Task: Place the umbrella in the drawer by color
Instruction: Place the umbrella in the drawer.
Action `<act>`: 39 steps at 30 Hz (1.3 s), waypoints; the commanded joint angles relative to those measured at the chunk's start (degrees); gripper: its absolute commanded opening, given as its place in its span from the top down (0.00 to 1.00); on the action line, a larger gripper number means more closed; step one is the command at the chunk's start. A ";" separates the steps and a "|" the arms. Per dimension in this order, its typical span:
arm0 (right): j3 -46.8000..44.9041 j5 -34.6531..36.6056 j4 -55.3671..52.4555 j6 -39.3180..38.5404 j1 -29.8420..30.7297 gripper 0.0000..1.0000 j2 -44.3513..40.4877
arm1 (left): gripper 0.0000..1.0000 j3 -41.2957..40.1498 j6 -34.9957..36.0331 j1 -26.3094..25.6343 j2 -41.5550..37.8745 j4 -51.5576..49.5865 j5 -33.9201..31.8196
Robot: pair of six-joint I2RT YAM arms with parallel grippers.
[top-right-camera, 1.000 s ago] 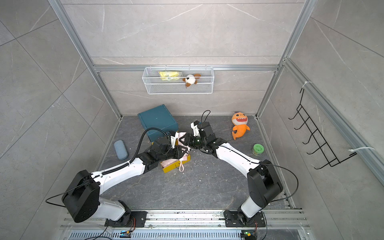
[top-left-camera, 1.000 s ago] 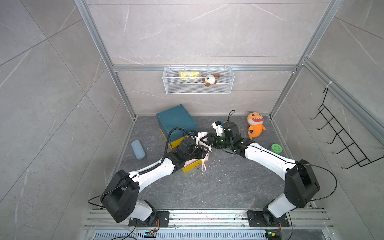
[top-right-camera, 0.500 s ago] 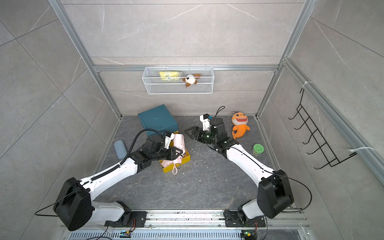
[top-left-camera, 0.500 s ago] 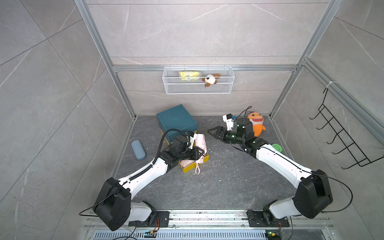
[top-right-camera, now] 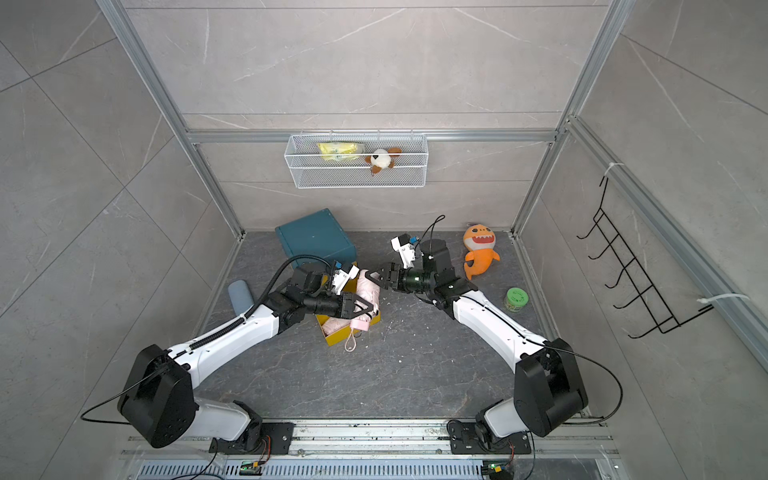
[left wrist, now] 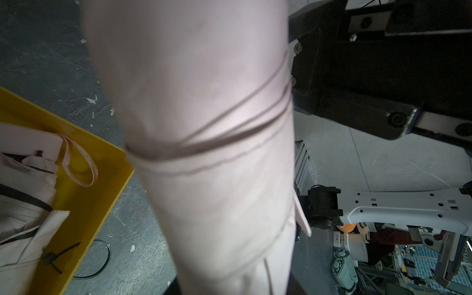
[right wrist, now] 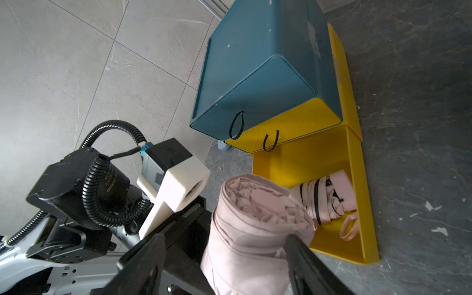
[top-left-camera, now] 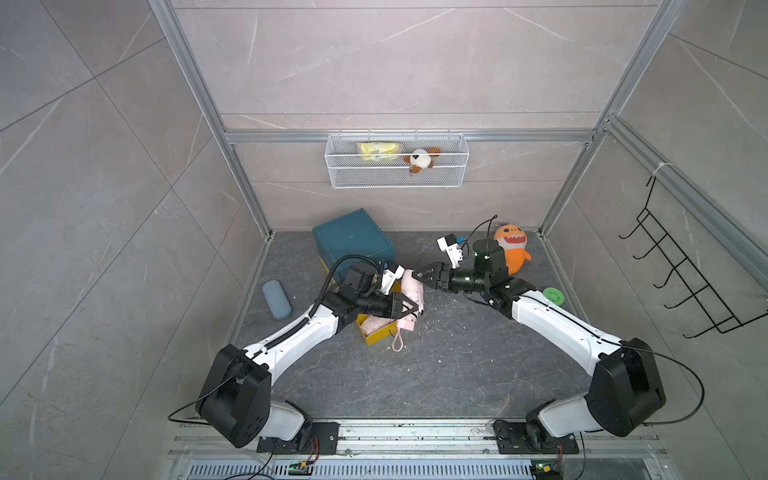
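Note:
A folded pink umbrella [top-left-camera: 415, 291] hangs over the open yellow drawer [top-left-camera: 376, 336] of the teal cabinet [top-left-camera: 353, 239]. My left gripper [top-left-camera: 409, 309] is shut on it near its handle end; its strap [top-left-camera: 397, 343] dangles. In the left wrist view the umbrella [left wrist: 204, 127] fills the middle and hides my fingertips. My right gripper [top-left-camera: 419, 276] is open at the umbrella's other end. In the right wrist view that end [right wrist: 255, 224] lies between the spread fingers [right wrist: 304, 258], with a gap on one side. A second pink umbrella [right wrist: 329, 196] lies in the drawer [right wrist: 357, 143].
A blue-grey case [top-left-camera: 276, 299] lies left of the cabinet. An orange shark plush [top-left-camera: 511, 249] and a green round tub [top-left-camera: 553, 296] sit at the back right. A wire basket [top-left-camera: 397, 160] hangs on the back wall, a black hook rack [top-left-camera: 685, 282] on the right wall.
My right jaws have widened and the right arm has drawn back to the right. The left gripper still holds the umbrella over the drawer, shifted slightly.

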 commanded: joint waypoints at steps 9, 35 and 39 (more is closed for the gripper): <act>-1.11 0.71 -6.42 -4.54 0.51 0.24 0.49 | 0.71 3.48 1.65 -0.04 -0.42 3.49 5.46; -0.91 -2.50 0.52 -1.31 2.98 0.47 7.18 | 0.70 1.88 0.50 0.09 -1.38 5.89 9.89; -1.28 -2.15 1.33 -0.48 2.98 0.61 7.40 | 0.59 1.21 0.05 0.59 -1.90 5.50 8.99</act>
